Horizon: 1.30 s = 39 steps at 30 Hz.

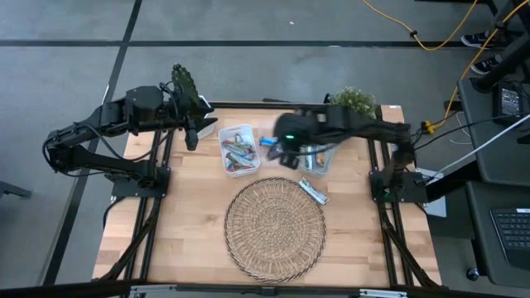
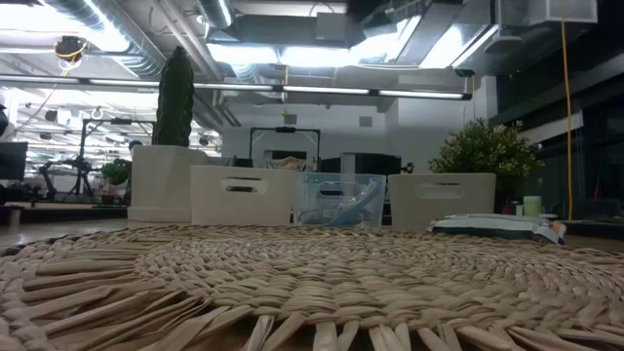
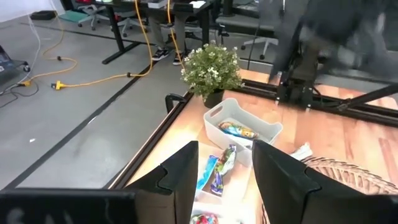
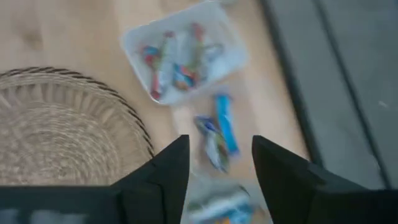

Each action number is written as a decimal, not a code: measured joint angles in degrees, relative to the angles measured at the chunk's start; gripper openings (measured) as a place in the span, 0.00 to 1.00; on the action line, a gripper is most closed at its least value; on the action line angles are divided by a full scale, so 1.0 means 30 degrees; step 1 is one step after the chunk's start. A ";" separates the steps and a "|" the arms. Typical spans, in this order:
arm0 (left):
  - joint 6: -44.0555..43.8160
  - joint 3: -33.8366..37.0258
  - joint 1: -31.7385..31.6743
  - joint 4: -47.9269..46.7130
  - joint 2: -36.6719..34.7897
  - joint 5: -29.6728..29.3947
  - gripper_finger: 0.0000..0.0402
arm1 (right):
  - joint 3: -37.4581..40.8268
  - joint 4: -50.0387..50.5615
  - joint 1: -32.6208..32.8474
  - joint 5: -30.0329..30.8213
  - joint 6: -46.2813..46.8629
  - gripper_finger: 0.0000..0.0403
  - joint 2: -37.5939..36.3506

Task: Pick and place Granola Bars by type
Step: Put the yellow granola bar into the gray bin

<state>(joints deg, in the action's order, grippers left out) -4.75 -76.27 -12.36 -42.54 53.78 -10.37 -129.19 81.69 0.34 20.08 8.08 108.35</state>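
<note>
Three tubs stand in a row at the table's far side. The white tub [image 1: 238, 150] holds several mixed-colour granola bars [image 4: 169, 57]. The clear tub [image 2: 339, 202] holds blue bars [image 4: 221, 127]. The other white tub [image 3: 243, 127] holds an orange-brown bar [image 3: 238, 130]. One silvery bar [image 1: 313, 190] lies flat on the table, touching the far right rim of the woven mat [image 1: 274, 228]. My right gripper [image 4: 214, 155] hovers open and empty above the clear tub. My left gripper [image 3: 224, 168] waits open and empty, raised at the far left.
A cactus in a white pot [image 2: 175, 146] stands at the far left corner and a leafy plant [image 1: 354, 100] at the far right corner. The round mat covers the middle and near part of the table. Bare wood [image 1: 182, 215] lies left of the mat.
</note>
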 joint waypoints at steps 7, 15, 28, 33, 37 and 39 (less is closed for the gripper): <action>0.0510 0.0000 -0.0004 -0.0051 0.0000 0.0072 0.36 | 0.1434 0.2586 0.1906 0.3844 0.5246 0.39 -0.5266; 0.0795 0.0000 0.0000 -0.0051 0.0000 0.0166 0.36 | 0.4495 0.1573 0.3814 0.5021 0.7868 0.39 -0.9888; 0.0163 0.0000 0.0000 -0.0051 0.0000 0.0033 0.36 | 1.7563 -0.5183 0.5413 0.4687 1.0073 0.39 -1.4180; -0.0175 0.0000 0.0000 -0.0051 0.0000 -0.0198 0.36 | 2.1323 -0.8786 0.5255 0.1353 0.9857 0.39 -1.4378; -0.0206 0.0000 0.0000 -0.0049 0.0000 -0.0212 0.36 | 2.2755 -0.9563 0.5209 -0.0910 1.0693 0.39 -1.4384; -0.0202 0.0000 0.0000 -0.0051 0.0000 -0.0212 0.36 | 2.3265 -0.9565 0.5217 -0.1723 1.1094 0.39 -1.4381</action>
<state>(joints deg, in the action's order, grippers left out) -5.36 -76.27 -12.36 -42.70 53.78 -11.00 -59.39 52.99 15.99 14.91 41.36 65.21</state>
